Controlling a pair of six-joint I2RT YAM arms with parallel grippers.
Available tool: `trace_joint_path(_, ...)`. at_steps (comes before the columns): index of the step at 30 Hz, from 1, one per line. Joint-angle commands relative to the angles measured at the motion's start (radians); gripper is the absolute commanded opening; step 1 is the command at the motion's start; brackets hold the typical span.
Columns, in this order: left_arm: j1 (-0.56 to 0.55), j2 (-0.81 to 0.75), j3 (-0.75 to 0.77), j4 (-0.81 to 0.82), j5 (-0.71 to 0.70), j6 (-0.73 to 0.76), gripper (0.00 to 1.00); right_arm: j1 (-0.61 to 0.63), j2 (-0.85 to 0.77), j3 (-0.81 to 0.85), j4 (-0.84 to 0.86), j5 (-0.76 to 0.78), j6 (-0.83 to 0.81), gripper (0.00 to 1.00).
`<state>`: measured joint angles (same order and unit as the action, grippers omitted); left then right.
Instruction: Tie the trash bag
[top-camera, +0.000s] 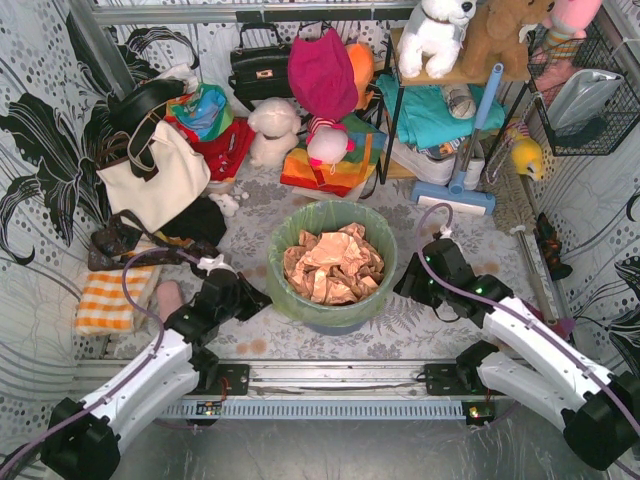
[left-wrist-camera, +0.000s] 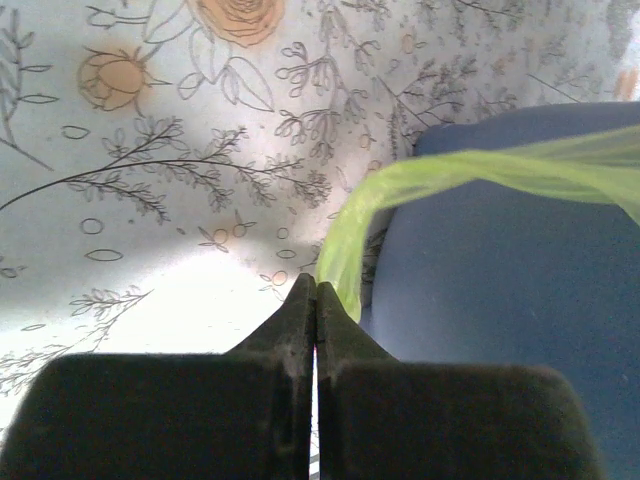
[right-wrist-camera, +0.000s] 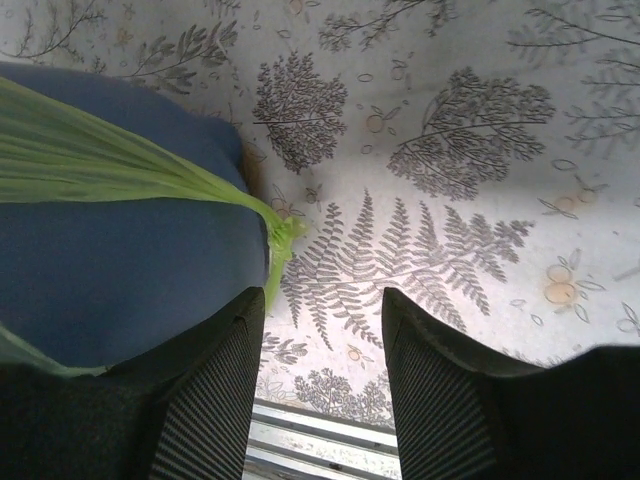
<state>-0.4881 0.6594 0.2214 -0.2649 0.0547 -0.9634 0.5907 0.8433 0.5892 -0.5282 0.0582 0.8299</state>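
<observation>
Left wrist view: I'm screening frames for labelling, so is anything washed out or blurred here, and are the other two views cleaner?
Left wrist view: blown-out glare on the table at lower left, dark jaws soft and featureless up close, the trash bag strip slightly blurred. Right wrist view: even light, fern print crisp, ribbed jaws readable. Top external view: evenly lit, sharp throughout.

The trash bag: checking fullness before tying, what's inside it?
Crumpled brown paper fills the bag close to its rim. Whatever lies beneath the paper is covered.
</observation>
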Motion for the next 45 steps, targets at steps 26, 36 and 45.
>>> trace_joint_path(26,0.005,0.041,0.078,-0.019,0.038,0.086,0.58,0.002,0.273,-0.209,0.547,-0.218,0.069,0.39)
trace_joint_path(36,0.005,0.098,-0.003,0.156,0.160,0.090,0.68,0.002,0.283,-0.205,0.543,-0.215,0.057,0.00)
trace_joint_path(45,0.005,0.226,-0.085,0.366,0.248,0.063,0.69,0.002,0.282,-0.179,0.500,-0.223,0.045,0.00)
